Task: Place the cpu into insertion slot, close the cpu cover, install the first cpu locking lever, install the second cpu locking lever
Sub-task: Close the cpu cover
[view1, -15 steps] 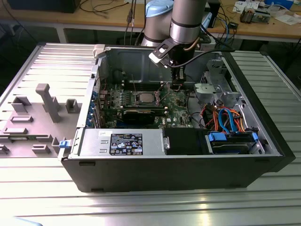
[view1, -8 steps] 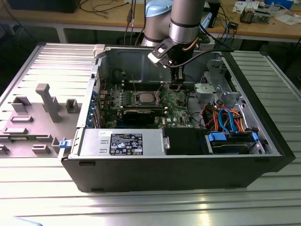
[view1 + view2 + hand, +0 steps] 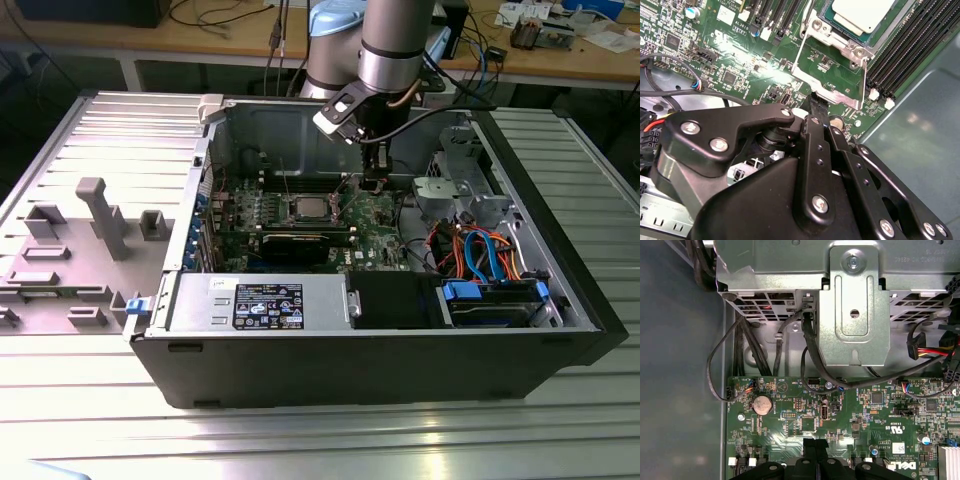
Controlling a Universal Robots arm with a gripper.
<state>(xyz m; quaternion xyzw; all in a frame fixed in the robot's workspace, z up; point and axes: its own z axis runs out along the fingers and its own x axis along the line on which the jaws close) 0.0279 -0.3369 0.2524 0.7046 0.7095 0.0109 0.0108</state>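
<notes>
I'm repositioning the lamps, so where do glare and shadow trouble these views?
Second wrist view: a white glare streak crosses the green motherboard, and the cpu top looks washed pale; exterior view: sheen on the ribbed table, the computer case dim inside; first wrist view: the bare metal panel beside the board lies in shadow.

1. The cpu [image 3: 312, 208] lies in the slot [image 3: 822, 27], on the board [image 3: 380, 235] inside the case [image 3: 350, 365].
2. The cover [image 3: 830, 90] stands open between cpu and gripper [image 3: 372, 183].
3. The gripper hangs at the exterior view's right of the cpu.
</notes>
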